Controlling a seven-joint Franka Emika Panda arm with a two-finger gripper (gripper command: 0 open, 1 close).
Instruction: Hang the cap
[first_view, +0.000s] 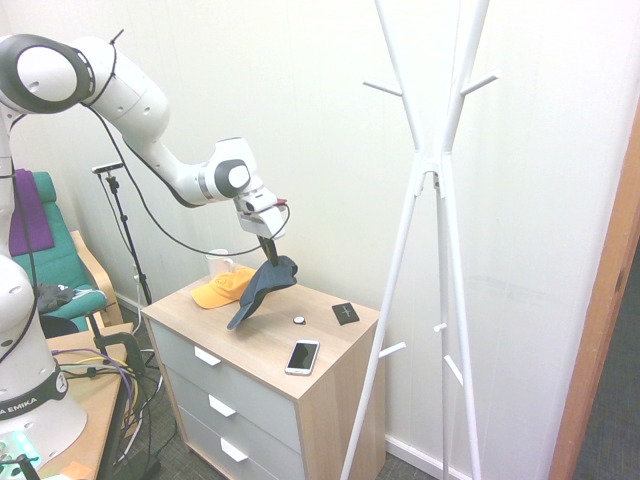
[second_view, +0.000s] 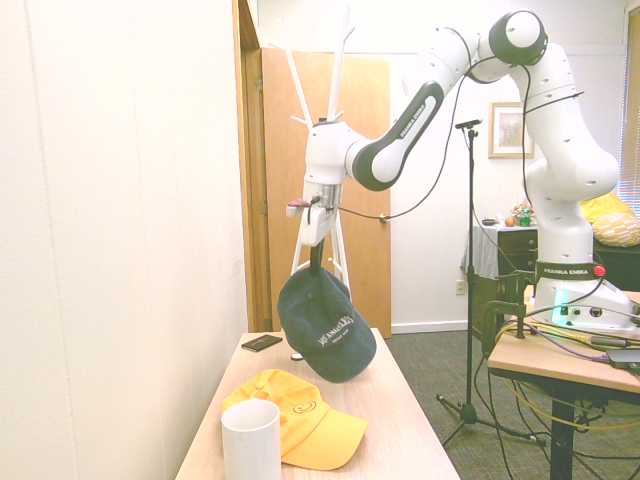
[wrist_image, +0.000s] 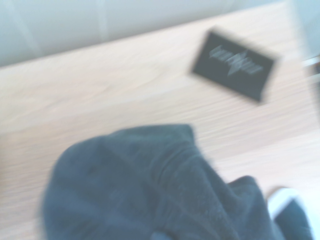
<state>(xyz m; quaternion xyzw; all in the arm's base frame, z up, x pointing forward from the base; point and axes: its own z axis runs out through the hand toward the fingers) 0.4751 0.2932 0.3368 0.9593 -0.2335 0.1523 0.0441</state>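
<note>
Holds the navy cap (first_view: 262, 290) aloft by its fabric, with the gripper (first_view: 272, 262) closed on it above the pale wood top of a chest of drawers (first_view: 250, 350). Dangles it at a tilt, brim slanting down, light lettering (second_view: 335, 333) turned toward the second exterior camera. Appears to be at the lift, with pickup done and hanging yet to come. Calls next for a carry across to the white coat rack (first_view: 430, 163), probably with a further rise to reach an upper peg (first_view: 480, 86), then for lowering the cap over it before any release. Risks a swing or a slip of soft cloth on the way.

Shares the drawer top with an orange-yellow cap (first_view: 222, 290), a white mug (second_view: 252, 440) just beside it, a black card (first_view: 345, 313), a phone (first_view: 302, 357) lying face up and a small round object (first_view: 299, 321), too small to identify. Takes in, around the room, pale walls, a teal chair (first_view: 50, 270) draped with purple cloth (first_view: 30, 215), a wooden door (second_view: 360, 120) behind the rack, a framed picture (second_view: 506, 130) and dark carpet (second_view: 420, 370).
</note>
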